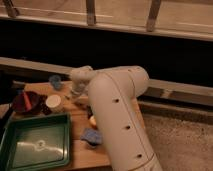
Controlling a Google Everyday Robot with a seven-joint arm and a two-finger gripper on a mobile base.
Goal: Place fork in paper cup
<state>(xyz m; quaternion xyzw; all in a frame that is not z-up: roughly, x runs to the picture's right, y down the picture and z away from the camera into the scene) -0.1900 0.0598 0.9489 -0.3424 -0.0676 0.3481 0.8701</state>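
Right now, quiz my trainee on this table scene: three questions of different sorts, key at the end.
1. True or false: the paper cup stands on the table, outside the green tray.
2. The small blue cup stands: A on the floor; B behind the paper cup, nearer the far table edge; C on a shelf.
3. Fill in: the gripper, low over the table on the picture's right of the paper cup, has its fingers ____.
Key: 1 true; 2 B; 3 shut.
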